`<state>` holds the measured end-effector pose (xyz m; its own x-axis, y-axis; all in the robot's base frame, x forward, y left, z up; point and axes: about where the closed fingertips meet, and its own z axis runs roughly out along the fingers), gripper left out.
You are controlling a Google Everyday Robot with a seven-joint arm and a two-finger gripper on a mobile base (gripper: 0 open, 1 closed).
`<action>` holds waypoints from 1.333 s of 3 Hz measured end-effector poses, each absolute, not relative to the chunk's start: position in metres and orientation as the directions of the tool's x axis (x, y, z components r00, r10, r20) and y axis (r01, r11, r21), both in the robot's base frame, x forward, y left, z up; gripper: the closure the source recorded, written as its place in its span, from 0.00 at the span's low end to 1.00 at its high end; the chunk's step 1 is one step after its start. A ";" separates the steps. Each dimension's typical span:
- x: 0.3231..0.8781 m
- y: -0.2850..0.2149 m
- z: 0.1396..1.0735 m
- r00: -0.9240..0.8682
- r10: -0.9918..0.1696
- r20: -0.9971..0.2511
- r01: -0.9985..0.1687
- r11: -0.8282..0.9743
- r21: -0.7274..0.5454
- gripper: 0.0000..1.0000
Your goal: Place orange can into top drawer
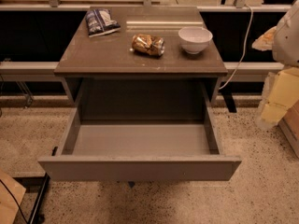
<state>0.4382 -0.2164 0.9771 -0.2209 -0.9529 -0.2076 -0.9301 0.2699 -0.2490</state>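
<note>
On the cabinet's (107,55) brown top, at its back left corner, lies a blue-and-white snack bag (100,21). Near the middle of that top the orange can (148,45) lies on its side, crushed and dented, apart from the bag. Under the cabinet's top the top drawer (140,168) stands pulled out, its grey floor showing. Toward the cabinet's right rear sits a white bowl (195,38), near the can but not touching. Beyond the cabinet's right side hangs the gripper (276,99); it is wide open.
</note>
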 end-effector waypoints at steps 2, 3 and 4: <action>0.455 -0.215 0.979 -0.195 -0.950 -0.244 -0.934 0.255 -0.249 0.00; 0.490 -0.215 0.981 -0.182 -0.937 -0.298 -0.932 0.261 -0.250 0.00; 0.490 -0.215 0.981 -0.182 -0.937 -0.298 -0.933 0.260 -0.249 0.00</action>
<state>0.4901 -0.2149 0.9811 -0.1820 -0.9371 -0.2979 -0.9327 0.2605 -0.2495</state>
